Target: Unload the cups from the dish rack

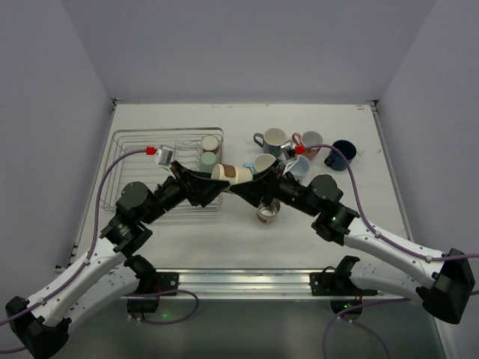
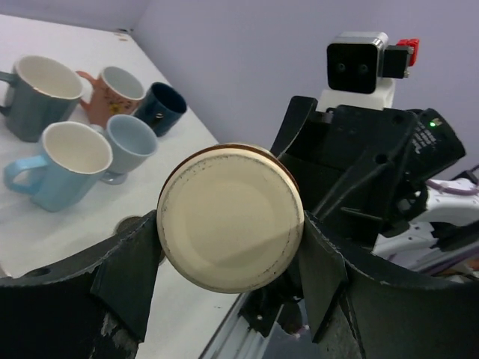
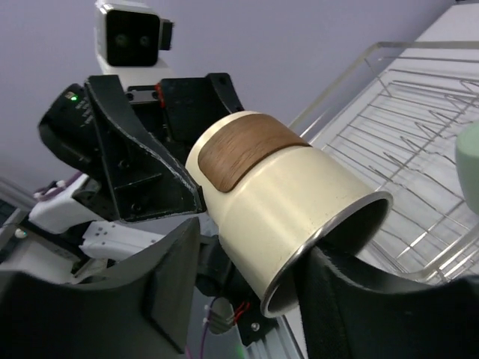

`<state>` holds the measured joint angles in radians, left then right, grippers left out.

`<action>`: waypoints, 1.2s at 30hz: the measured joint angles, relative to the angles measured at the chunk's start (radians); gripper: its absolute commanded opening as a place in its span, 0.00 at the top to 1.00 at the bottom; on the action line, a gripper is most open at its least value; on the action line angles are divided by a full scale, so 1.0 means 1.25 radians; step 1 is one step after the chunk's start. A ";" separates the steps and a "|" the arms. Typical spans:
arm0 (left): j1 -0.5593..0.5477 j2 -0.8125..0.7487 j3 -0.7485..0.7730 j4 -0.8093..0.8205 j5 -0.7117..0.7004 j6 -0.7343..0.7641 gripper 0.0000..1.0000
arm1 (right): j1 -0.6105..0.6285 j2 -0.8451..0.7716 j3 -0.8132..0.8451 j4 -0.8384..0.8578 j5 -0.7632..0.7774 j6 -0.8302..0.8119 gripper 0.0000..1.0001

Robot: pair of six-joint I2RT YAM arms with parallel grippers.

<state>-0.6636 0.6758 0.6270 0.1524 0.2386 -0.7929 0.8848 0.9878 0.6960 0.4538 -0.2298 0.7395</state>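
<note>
A beige tumbler with a brown band (image 1: pixel 232 173) hangs on its side in the air between both grippers, right of the dish rack (image 1: pixel 135 161). My left gripper (image 1: pixel 217 182) is shut on its base end; in the left wrist view both fingers (image 2: pixel 127 269) press the round base (image 2: pixel 230 217). My right gripper (image 1: pixel 253 182) is open at its mouth end. In the right wrist view one finger (image 3: pixel 374 299) reaches inside the rim and the other stands clear of the wall (image 3: pixel 299 187). A brown-rimmed cup (image 1: pixel 211 142) and a pale green tumbler (image 1: pixel 209 158) stand in the rack.
Unloaded mugs stand on the table at the back right: grey-teal (image 1: pixel 273 138), salmon pink (image 1: pixel 310 140), navy (image 1: pixel 343 153), two light blue (image 1: pixel 262 163) (image 1: pixel 299 166). Another small cup (image 1: pixel 268 211) stands on the table under the right arm. Walls enclose the table.
</note>
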 measured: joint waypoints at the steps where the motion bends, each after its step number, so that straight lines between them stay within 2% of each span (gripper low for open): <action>1: 0.000 0.002 -0.004 0.019 0.015 -0.010 0.62 | 0.000 0.000 0.000 0.017 -0.008 0.007 0.58; 2: 0.000 0.004 -0.006 0.040 0.027 -0.022 0.55 | 0.000 0.000 -0.001 0.032 -0.019 0.012 0.74; 3: 0.000 0.005 -0.008 0.058 0.036 -0.029 0.35 | 0.000 0.000 -0.002 0.042 -0.023 0.017 0.83; 5: 0.001 0.001 -0.010 0.082 0.049 -0.051 0.16 | 0.000 -0.002 -0.011 0.090 -0.051 0.040 0.97; 6: 0.001 -0.001 -0.011 0.080 0.049 -0.044 0.03 | 0.004 -0.005 -0.013 0.117 -0.070 0.045 1.00; 7: 0.001 -0.004 -0.012 0.074 0.050 -0.039 0.00 | 0.009 -0.012 -0.015 0.121 -0.071 0.045 1.00; 9: 0.000 -0.018 -0.009 0.051 0.033 -0.025 0.00 | 0.007 -0.026 -0.023 0.114 -0.072 0.045 1.00; 12: 0.000 -0.049 0.020 -0.031 -0.018 0.025 0.00 | 0.002 -0.044 -0.022 0.028 -0.056 0.018 1.00; 16: 0.000 -0.080 0.098 -0.173 -0.122 0.109 0.00 | 0.002 -0.067 0.016 -0.201 -0.009 -0.051 1.00; 20: 0.000 -0.088 0.160 -0.307 -0.253 0.200 0.00 | 0.002 -0.044 0.126 -0.470 0.078 -0.133 1.00; 22: 0.000 -0.081 0.164 -0.364 -0.305 0.236 0.00 | 0.002 -0.003 0.209 -0.604 0.129 -0.174 1.00; 28: 0.000 -0.047 0.102 -0.484 -0.420 0.306 0.00 | 0.002 0.117 0.325 -0.829 0.229 -0.252 1.00; 36: 0.002 -0.045 0.053 -0.509 -0.446 0.344 0.00 | 0.001 0.277 0.382 -0.990 0.284 -0.306 1.00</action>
<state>-0.6605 0.6201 0.6930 -0.4843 -0.3191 -0.3630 0.8860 1.3338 1.1736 -0.7834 0.1249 0.3573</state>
